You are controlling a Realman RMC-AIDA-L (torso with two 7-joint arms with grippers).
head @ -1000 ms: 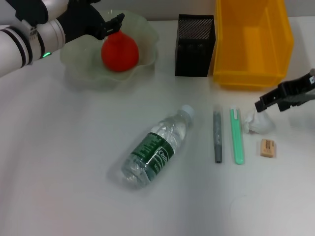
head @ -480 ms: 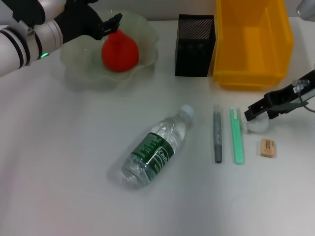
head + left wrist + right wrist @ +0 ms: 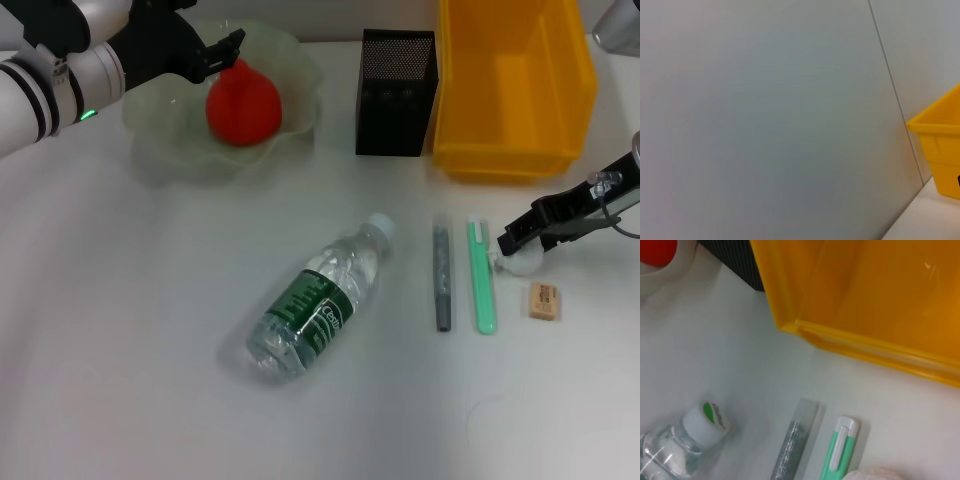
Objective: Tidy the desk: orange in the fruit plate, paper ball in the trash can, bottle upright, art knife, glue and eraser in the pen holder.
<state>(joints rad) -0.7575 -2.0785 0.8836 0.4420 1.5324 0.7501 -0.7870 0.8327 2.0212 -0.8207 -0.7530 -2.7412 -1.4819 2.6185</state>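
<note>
The orange (image 3: 243,103) lies in the pale-green fruit plate (image 3: 150,120) at the back left. My left gripper (image 3: 222,50) hovers open just over its top. The bottle (image 3: 315,300) lies on its side mid-table, cap (image 3: 705,420) pointing toward the back. To its right, side by side, lie the grey glue stick (image 3: 441,278) and the green art knife (image 3: 483,278). My right gripper (image 3: 512,243) is down on the white paper ball (image 3: 525,265), open and covering most of it. The tan eraser (image 3: 543,300) sits just in front of the ball.
The black mesh pen holder (image 3: 397,92) stands at the back centre. The yellow trash can (image 3: 515,85) stands right beside it, behind the right gripper. The left wrist view shows only a wall and a corner of the trash can (image 3: 940,145).
My right gripper has come down and leftward onto the paper ball, which now shows less. The left gripper has drawn slightly back from the orange.
</note>
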